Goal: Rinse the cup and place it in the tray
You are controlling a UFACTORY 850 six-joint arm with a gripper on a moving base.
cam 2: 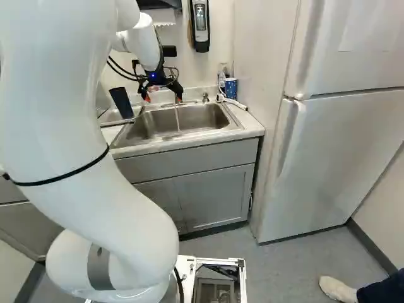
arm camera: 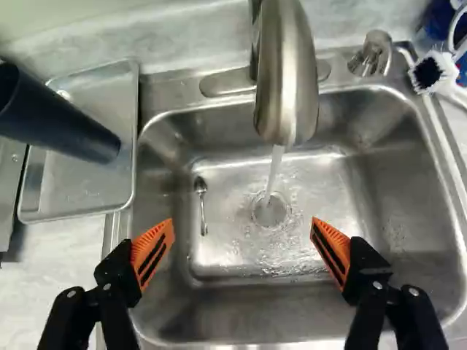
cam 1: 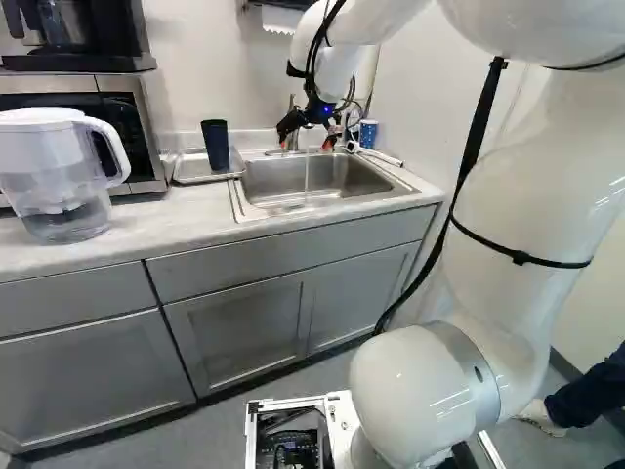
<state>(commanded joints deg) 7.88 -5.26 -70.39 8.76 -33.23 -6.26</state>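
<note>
The gripper (cam 1: 306,144) has its two fingers spread wide over the sink (arm camera: 241,302), with the running faucet (arm camera: 288,87) ahead of them, water (arm camera: 274,169) falling in line with the gap, and a spoon (arm camera: 202,204) lying in the basin below, nearer the finger on the tray side. Out past that finger and a little ahead, the dark cup (arm camera: 62,120) stands in the metal tray (arm camera: 87,182), well apart from both fingers

Pale counter (cam 1: 176,223) under pitcher (cam 1: 61,186), tray (arm camera: 80,191).
</note>
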